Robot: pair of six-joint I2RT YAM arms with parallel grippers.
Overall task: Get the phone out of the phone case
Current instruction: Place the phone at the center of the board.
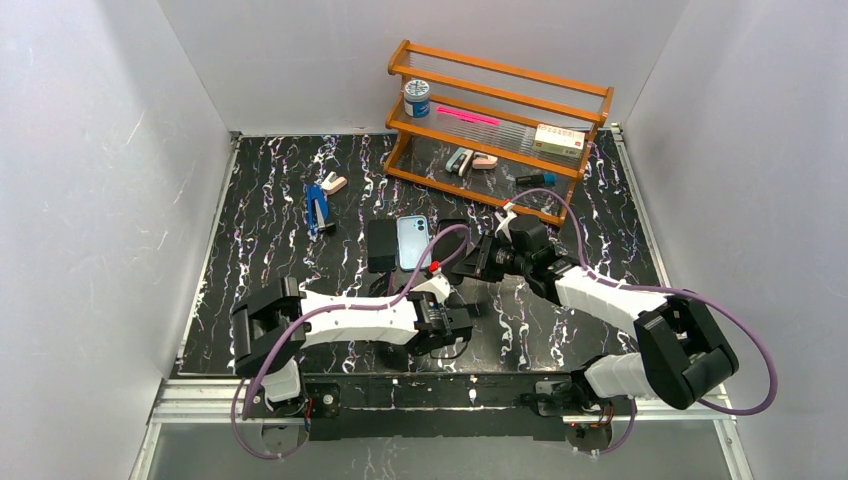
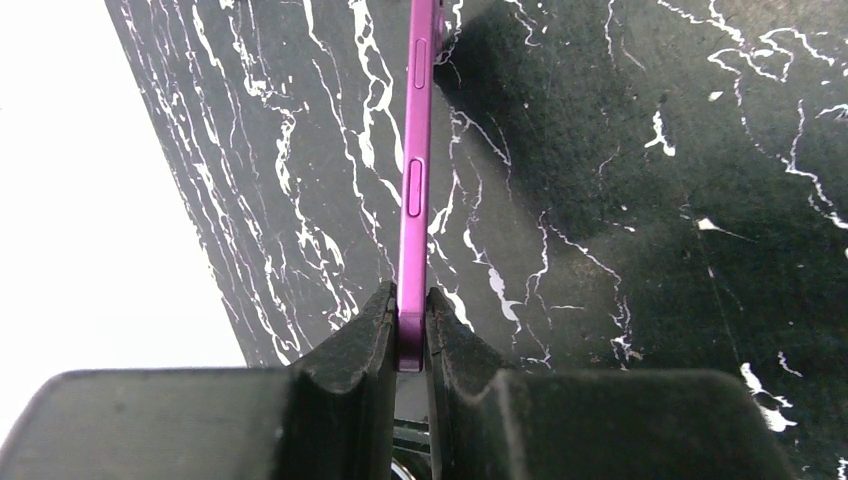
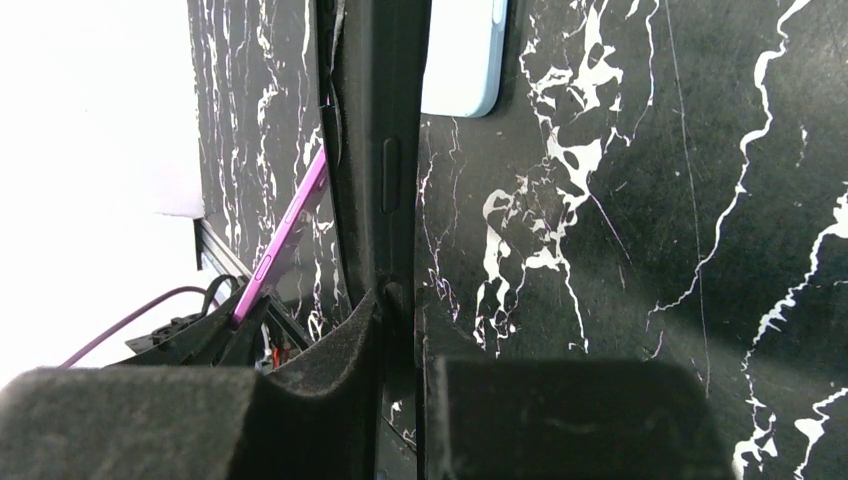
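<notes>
The left gripper [image 2: 410, 305] is closed tight on the purple phone [image 2: 413, 180]. It pinches the near end between both pads, so the phone runs edge-on straight away from the fingers, side buttons showing, above the black marbled table [image 2: 620, 200]. The right gripper [image 3: 398, 305] is likewise clamped, on the thin wall of the black phone case [image 3: 385, 150], which stands edge-on and reaches out from its fingers. Seen from the right wrist, the phone slants up at the left of the phone case and its far end passes behind the case's edge; whether the two touch cannot be told. A light-blue slab [image 1: 413, 242] lies flat on the table just past the phone case. A black slab [image 1: 381, 245] sits right beside it, too unclear from above to identify. Farther back stands a wooden rack [image 1: 500, 72] holding a blue-lidded jar [image 1: 416, 98], a pink pen [image 1: 467, 117] and a box [image 1: 558, 140]. A blue stapler [image 1: 319, 208] lies to the left.
</notes>
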